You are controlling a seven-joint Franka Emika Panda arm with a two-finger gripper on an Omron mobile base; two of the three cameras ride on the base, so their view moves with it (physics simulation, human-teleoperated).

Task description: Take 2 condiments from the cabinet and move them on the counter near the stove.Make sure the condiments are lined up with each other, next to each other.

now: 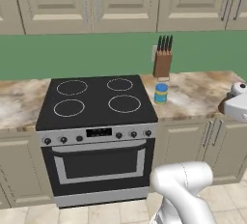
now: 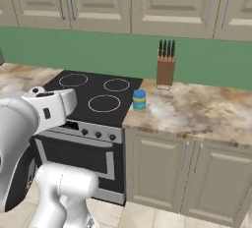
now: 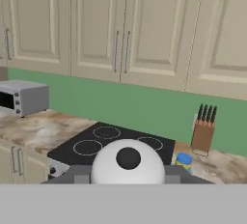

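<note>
One jar placed: the blue jar (image 1: 161, 93) stands upright on the desk (image 1: 202, 95), just beside the right edge of the stove (image 1: 96, 100), in front of the knife block (image 1: 163, 58).
Second condiment: the brown shaker's whereabouts cannot be told here.
Fingers: apart, gripping an object with a rounded white top.
Key relation: in the hand view the jar (image 3: 184, 161) lies ahead and low right, near the knife block (image 3: 203, 131).
Judged step: set the held object alongside the jar.
</note>
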